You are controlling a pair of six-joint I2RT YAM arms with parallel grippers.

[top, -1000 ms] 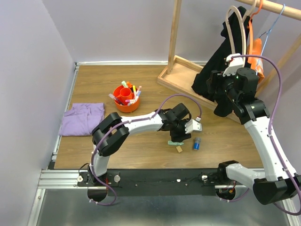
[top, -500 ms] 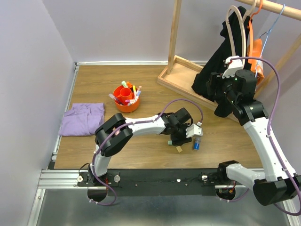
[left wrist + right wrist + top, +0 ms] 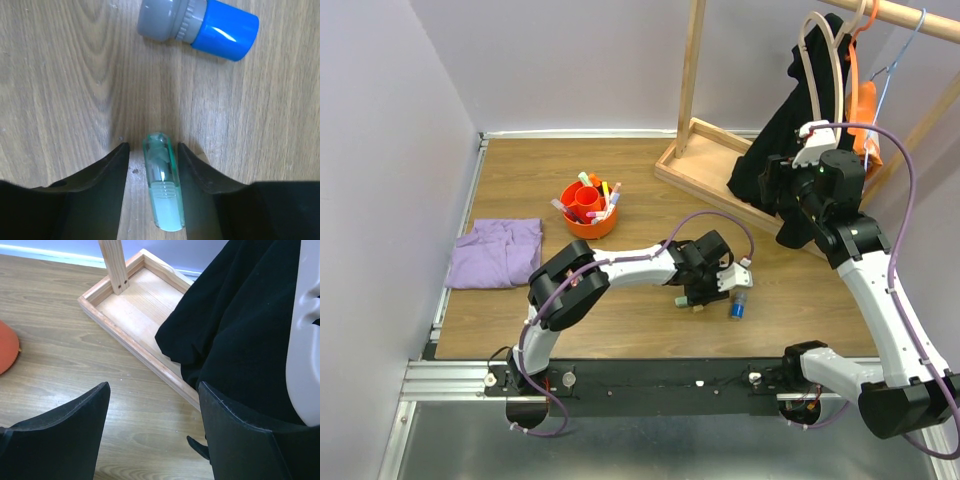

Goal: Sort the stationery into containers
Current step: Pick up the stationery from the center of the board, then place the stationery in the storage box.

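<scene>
A short clear-green capped marker piece (image 3: 162, 185) lies on the wooden table between the fingers of my left gripper (image 3: 152, 150). The jaws straddle it with a small gap on the left side, so the gripper is open around it. A small blue cylinder (image 3: 200, 27) with a grey cap lies just beyond the fingertips. From above, my left gripper (image 3: 700, 296) sits low on the table beside the blue cylinder (image 3: 738, 306). The orange tub (image 3: 590, 210) holds several pens at back left. My right gripper (image 3: 155, 390) hangs open and empty, high near the black garment.
A folded purple cloth (image 3: 498, 252) lies at the left edge. The wooden rack base (image 3: 130, 305) and its post stand at back right, with a black garment (image 3: 240, 330) and hangers draped over it close to my right fingers.
My left gripper has dropped to the table over the green piece and its jaws have narrowed around it. The right arm has barely moved.
</scene>
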